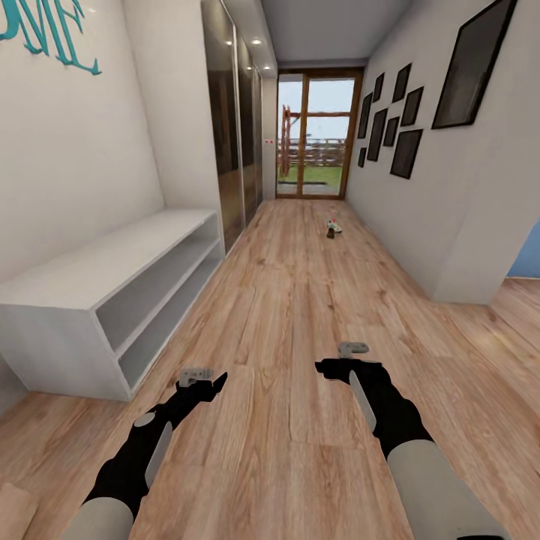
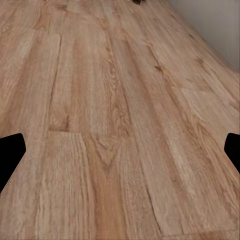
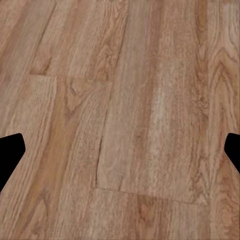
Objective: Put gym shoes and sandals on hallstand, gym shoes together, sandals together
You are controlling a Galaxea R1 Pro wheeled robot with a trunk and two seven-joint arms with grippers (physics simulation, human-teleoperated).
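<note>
Both empty, wide-open jaws hover; small white-and-brown shoes point(image 1: 332, 227) lie far down the wood-plank floor point(image 1: 300, 315), so driving closer likely comes next.

Both arms reach forward from the near edge of the head view, grey at the forearm and black toward the wrist, the left arm angled slightly rightward and the right arm slightly leftward. The left gripper point(image 1: 214, 382) and right gripper point(image 1: 330, 367) hang level with each other, well apart. In each wrist view the black fingers point(image 2: 11, 155) point(image 3: 11, 155) stand wide apart with nothing between them.
</note>
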